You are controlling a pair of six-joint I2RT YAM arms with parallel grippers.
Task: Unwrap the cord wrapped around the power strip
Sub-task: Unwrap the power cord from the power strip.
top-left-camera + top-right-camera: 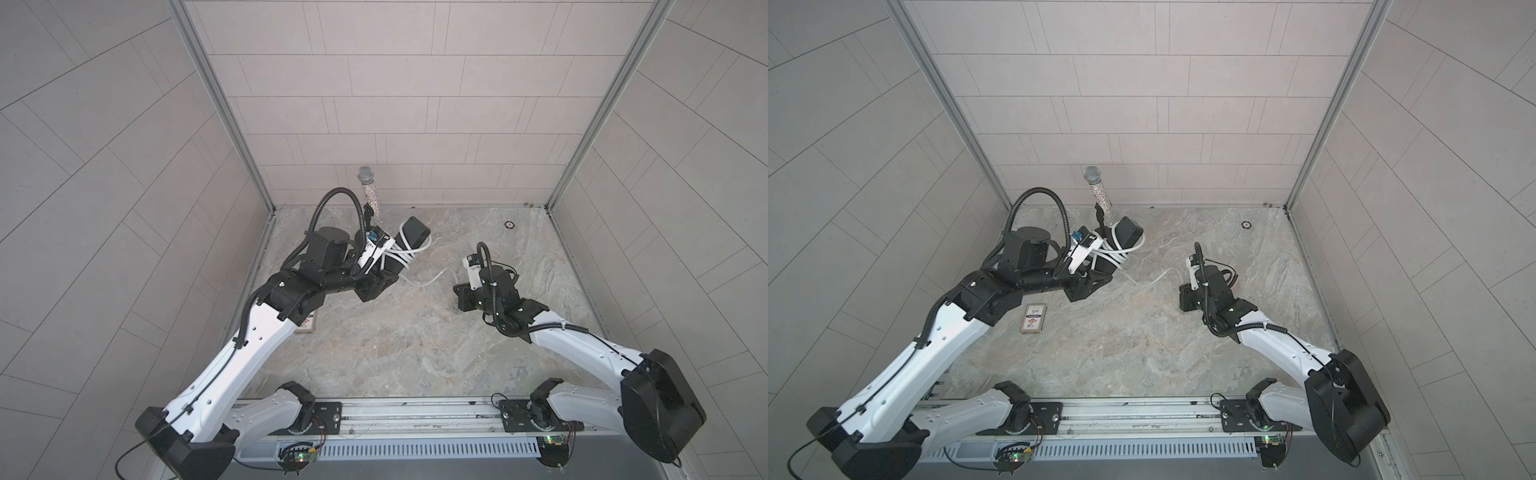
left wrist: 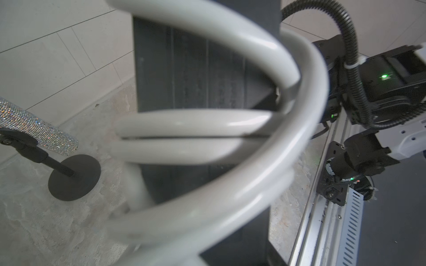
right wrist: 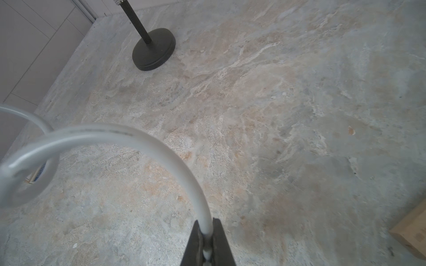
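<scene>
The black power strip is tilted up off the table near the back left, its lower end in my left gripper. Several turns of the white cord are still wound round its middle. In the left wrist view the strip's plain black face fills the centre behind blurred cord coils; the fingers themselves do not show there. A free length of cord runs across the table to my right gripper. The right wrist view has that gripper shut on the cord, which arcs away in a loop.
A glittery microphone on a black round-based stand rises just behind the strip. A small card box lies under my left arm. A small ring sits at the back. A cardboard box corner is beside my right gripper.
</scene>
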